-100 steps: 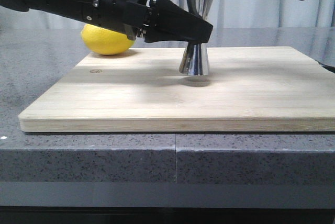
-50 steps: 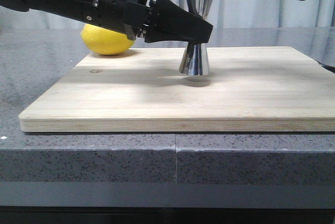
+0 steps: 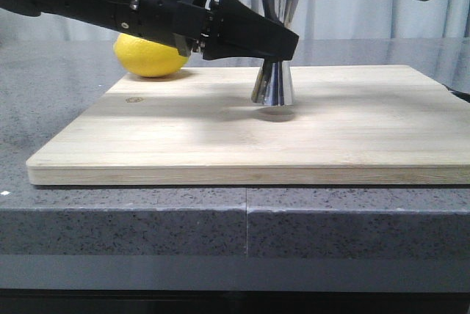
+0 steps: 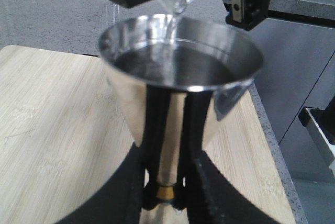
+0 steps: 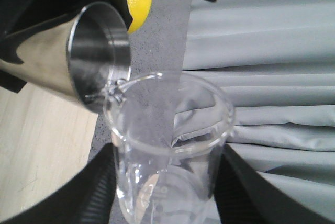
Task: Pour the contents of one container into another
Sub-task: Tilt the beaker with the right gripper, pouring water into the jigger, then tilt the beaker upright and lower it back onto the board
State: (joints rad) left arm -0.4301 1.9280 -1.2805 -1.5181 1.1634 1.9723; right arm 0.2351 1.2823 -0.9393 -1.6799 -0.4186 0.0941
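The glass beaker [image 5: 167, 150] is tipped with its lip over the steel jigger [image 4: 178, 77], so liquid streams into the upper cone. The right hand [image 5: 165, 203] clasps the beaker; the left hand [image 4: 166, 192] pinches the jigger's gold-banded waist, holding it upright, apparently just above the bamboo board [image 3: 220, 138] on the worktop [image 3: 73, 218]. A lemon [image 3: 150, 57] sits far left. The front view crops out the beaker.
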